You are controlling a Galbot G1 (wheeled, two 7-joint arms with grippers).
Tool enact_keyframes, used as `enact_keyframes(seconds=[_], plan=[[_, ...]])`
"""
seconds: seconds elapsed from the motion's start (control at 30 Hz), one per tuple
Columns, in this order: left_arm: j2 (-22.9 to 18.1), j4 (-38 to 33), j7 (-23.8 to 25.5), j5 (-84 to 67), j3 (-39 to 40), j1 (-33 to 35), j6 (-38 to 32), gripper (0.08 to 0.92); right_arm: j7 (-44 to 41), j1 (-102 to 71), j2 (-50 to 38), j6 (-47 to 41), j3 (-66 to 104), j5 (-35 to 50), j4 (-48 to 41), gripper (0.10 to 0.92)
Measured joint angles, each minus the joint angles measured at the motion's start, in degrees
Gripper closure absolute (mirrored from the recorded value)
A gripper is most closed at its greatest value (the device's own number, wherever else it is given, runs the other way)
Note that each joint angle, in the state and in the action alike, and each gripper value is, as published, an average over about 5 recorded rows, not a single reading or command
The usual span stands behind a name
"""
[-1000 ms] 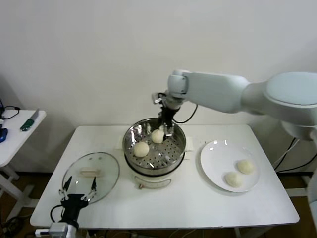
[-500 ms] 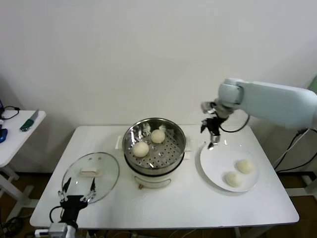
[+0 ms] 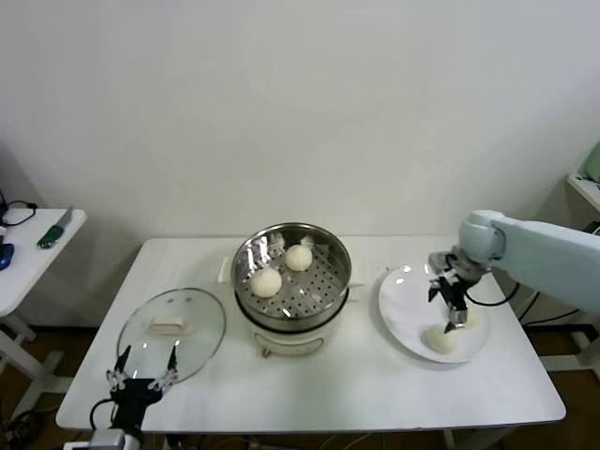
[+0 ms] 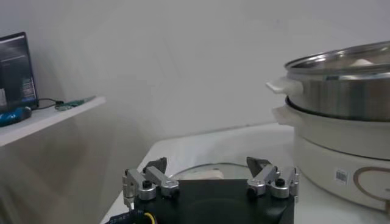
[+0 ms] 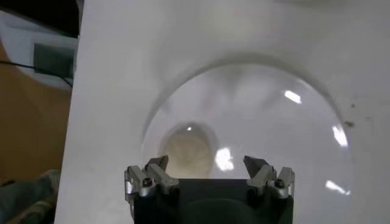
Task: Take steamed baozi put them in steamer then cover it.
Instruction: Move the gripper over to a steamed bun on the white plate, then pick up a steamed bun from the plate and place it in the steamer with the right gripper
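Head view: two steamed baozi (image 3: pixel 266 281) sit in the steamer (image 3: pixel 292 246); at least one more lies on the white plate (image 3: pixel 403 314), and a second there may be hidden behind the arm. The cover (image 3: pixel 172 324) lies on the table beside the steamer, so roughly half the loading and the covering remain. The right gripper (image 3: pixel 454 302), jaws spread and empty, hovers over the plate just above a bun (image 5: pixel 186 151). The left gripper (image 3: pixel 142 382), open, waits near the cover.
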Motion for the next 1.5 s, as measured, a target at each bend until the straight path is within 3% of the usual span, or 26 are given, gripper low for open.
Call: enact_keyframes(seconds=[0.5, 0.97, 1.5], plan=[[-0.3, 0.8, -0.4, 0.5, -0.2, 0.1, 0.0, 0.177, -0.1, -7.9, 0.9, 1.7, 5.1, -4.9, -3.8, 0.21], [-0.4, 0.7, -0.5, 0.8, 0.0, 0.4, -0.1, 0.177, -0.5, -9.3, 2.6, 2.6, 6.6, -6.0, -5.7, 0.334], [-0.3, 0.2, -0.5, 0.8, 0.2, 0.8, -0.3, 0.177, -3.3, 1.9, 6.5, 9.8, 1.7, -4.7, -5.0, 0.338]])
